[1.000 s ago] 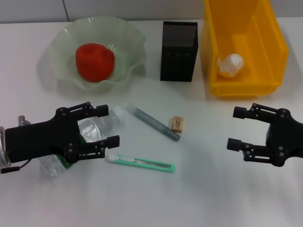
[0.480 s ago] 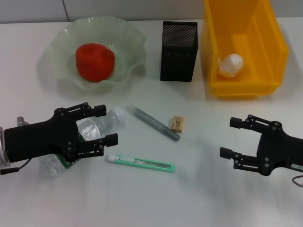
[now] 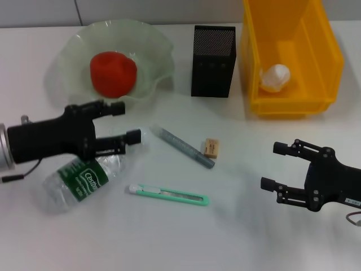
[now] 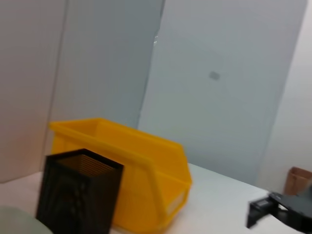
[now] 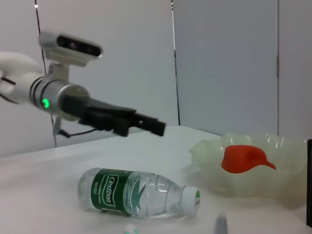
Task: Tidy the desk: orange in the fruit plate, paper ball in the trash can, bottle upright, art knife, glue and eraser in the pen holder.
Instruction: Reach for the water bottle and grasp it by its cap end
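The clear bottle [image 3: 84,178] with a green label lies on its side at the left front, also seen as bottle [image 5: 136,192]. My left gripper [image 3: 125,121] hovers open above its cap end, holding nothing; it shows from the side as left gripper [image 5: 155,127]. The orange [image 3: 113,73] rests in the pale green fruit plate [image 3: 155,51]. A paper ball [image 3: 275,77] lies in the yellow bin [image 3: 293,104]. Grey glue stick [image 3: 183,147], eraser [image 3: 211,147] and green art knife [image 3: 169,195] lie on the table in front of the black mesh pen holder [image 3: 212,53]. My right gripper [image 3: 273,166] is open at the right front.
The table is white. The yellow bin [image 4: 122,165] and the pen holder [image 4: 78,195] stand side by side at the back. Plate and orange [image 5: 243,158] sit behind the bottle's cap end.
My left gripper has moved back toward the plate, leaving the bottle uncovered on its side. The right gripper dropped toward the front, then stayed.
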Robot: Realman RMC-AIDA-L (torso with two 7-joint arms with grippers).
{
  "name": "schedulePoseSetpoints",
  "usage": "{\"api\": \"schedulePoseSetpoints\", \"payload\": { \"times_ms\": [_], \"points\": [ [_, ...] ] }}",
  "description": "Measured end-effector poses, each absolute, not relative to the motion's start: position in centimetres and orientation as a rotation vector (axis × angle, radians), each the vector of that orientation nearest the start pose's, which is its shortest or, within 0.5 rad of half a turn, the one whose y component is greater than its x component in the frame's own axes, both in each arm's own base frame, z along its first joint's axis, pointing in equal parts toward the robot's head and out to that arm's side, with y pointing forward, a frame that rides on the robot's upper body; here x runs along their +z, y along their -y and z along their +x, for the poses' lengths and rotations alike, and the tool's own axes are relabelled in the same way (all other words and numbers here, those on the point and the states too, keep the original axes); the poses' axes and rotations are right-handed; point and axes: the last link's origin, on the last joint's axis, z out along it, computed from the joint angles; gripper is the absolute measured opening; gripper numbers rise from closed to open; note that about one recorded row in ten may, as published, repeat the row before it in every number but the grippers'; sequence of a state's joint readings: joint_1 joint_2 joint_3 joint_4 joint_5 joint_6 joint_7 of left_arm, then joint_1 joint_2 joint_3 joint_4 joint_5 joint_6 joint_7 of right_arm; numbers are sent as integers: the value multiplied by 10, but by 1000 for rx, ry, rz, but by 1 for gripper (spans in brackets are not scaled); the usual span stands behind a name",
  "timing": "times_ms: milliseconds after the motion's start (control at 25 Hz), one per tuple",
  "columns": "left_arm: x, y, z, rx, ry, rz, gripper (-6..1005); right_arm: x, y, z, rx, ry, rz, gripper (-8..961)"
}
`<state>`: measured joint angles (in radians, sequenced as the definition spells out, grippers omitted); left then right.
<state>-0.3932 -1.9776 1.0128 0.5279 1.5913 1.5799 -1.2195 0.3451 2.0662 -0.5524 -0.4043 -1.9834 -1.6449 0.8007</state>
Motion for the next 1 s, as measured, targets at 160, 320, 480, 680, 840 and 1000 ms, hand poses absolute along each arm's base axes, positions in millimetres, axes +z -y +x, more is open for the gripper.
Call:
{"api": "schedulePoseSetpoints", "payload": {
  "times_ms": [160,320,480,680,840,1000],
  "points": [
    [18,-315,-265,-811,617,-2718,778,-20,-247,320,808,-359,-2604,788],
    [27,-329,-250,-659,685,-2759,777,-18,-247,320,817,-363,-2592,788],
    [33,-345,-239,-500,810,-2752,776,-17,-245,321,818,-365,-2583,788],
    [35,-359,-229,-325,914,-2742,775,-16,-245,321,819,-366,-2580,788],
    [33,-370,-212,-97,940,-2727,774,-17,-245,322,814,-367,-2582,788],
    [27,-374,-199,64,929,-2733,774,-16,-245,322,811,-367,-2583,788]
  ]
}}
